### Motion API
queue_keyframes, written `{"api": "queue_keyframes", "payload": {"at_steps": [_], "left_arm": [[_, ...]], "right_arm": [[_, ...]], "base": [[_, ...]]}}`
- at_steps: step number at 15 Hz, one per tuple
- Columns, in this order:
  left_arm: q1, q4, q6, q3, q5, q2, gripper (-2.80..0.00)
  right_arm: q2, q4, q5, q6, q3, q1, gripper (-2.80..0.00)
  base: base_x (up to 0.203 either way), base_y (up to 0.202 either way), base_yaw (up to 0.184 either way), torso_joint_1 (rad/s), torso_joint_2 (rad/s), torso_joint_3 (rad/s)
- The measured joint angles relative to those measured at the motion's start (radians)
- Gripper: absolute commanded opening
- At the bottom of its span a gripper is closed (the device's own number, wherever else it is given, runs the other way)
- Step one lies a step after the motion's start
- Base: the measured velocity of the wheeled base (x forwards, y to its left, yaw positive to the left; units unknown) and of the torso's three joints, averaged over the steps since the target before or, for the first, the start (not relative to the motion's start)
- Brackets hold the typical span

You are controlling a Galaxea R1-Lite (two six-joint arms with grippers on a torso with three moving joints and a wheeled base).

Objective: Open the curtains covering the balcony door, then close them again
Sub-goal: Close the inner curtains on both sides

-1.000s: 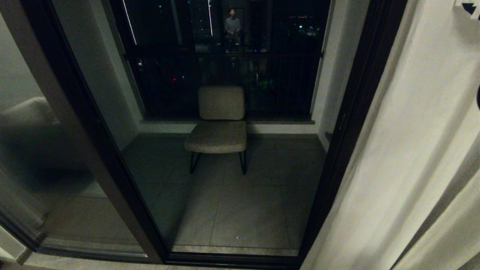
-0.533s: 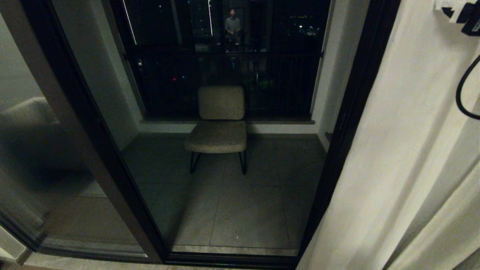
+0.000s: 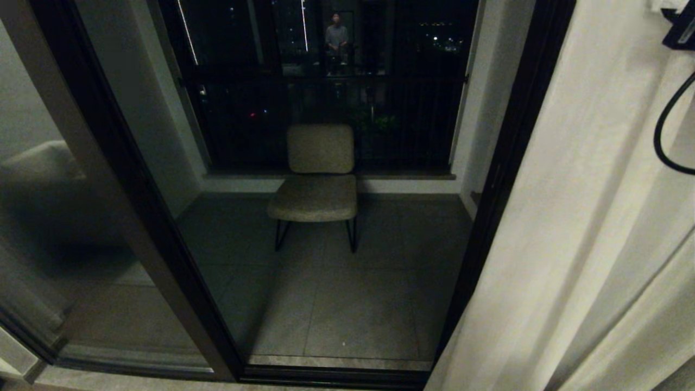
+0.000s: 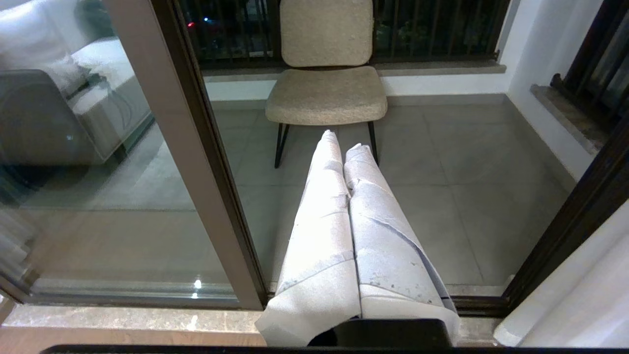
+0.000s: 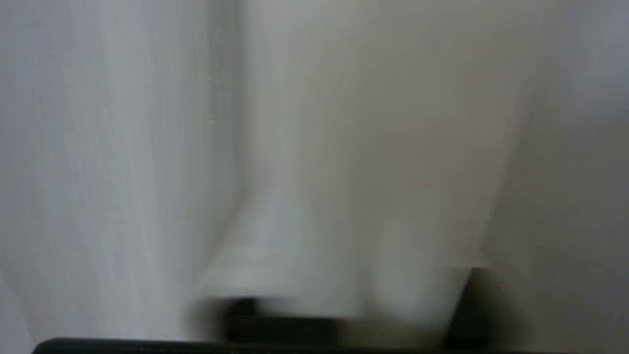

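The curtains (image 3: 586,228) hang gathered at 3 o'clock in the head view, beside the dark frame of the door (image 3: 505,179). The glass is uncovered, so the balcony with a chair (image 3: 317,182) at 12 o'clock shows through. It seems the opening part is done and the closing part begins.

The right tool (image 3: 681,24) is high at 2 o'clock, at the upper corner of the head view, right against the cloth, with its cable (image 3: 663,142) hanging below. In the right wrist view cloth fills everything and is very close to the fingers (image 5: 417,295). The right tool is nearly fully closed; probably it pinches a fold of the curtains, but the grip itself cannot be seen clearly. It is placed high likely because there the cloth slides more easily along the rail.

The left tool (image 4: 344,145) is closed and holds nothing. It points at the balcony floor, parked, because one arm is enough here.
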Motion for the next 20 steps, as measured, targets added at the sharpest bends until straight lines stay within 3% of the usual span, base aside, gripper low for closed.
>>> {"api": "queue_keyframes", "payload": {"at_steps": [20], "left_arm": [[0.000,0.000,0.002,0.000,0.001,0.000,-2.80]], "right_arm": [[-0.036,-0.005,0.000,-0.018,0.014,-0.030,-2.80]], "base": [[0.000,0.000,0.000,0.000,0.00,0.000]]}}
